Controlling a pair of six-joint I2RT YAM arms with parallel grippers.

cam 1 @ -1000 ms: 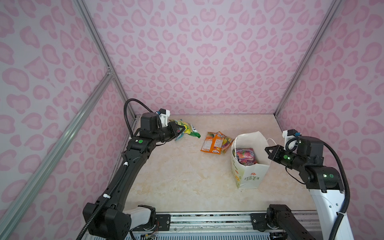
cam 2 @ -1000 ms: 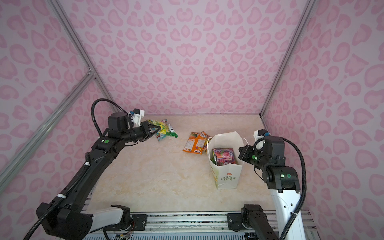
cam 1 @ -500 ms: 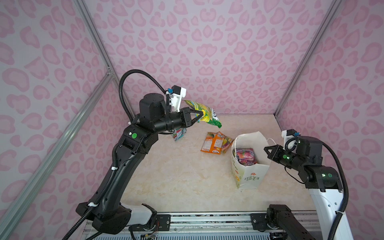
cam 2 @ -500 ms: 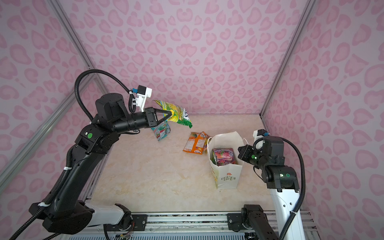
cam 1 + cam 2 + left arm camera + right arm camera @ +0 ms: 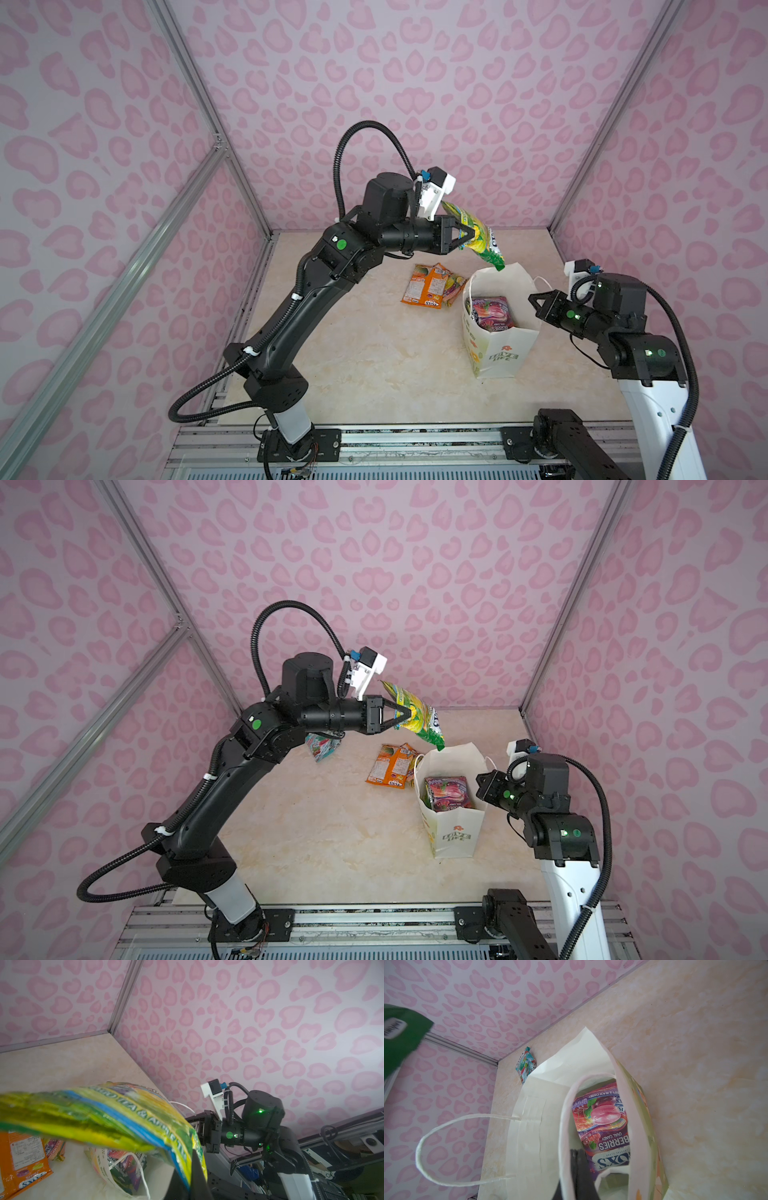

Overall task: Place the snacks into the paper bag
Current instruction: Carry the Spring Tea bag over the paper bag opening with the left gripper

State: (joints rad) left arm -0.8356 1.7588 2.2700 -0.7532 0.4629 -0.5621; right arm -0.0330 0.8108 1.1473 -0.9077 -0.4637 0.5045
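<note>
Green-yellow pouch (image 5: pixel 484 245), tight in left pincer (image 5: pixel 406 718), now over paper bag (image 5: pixel 498 357); right pincer (image 5: pixel 533 298) pinching rim, half-hidden.

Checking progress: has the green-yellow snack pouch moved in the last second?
Yes. The green-yellow pouch, held in the left claw, has risen and travelled right to above the paper bag's back rim.
</note>
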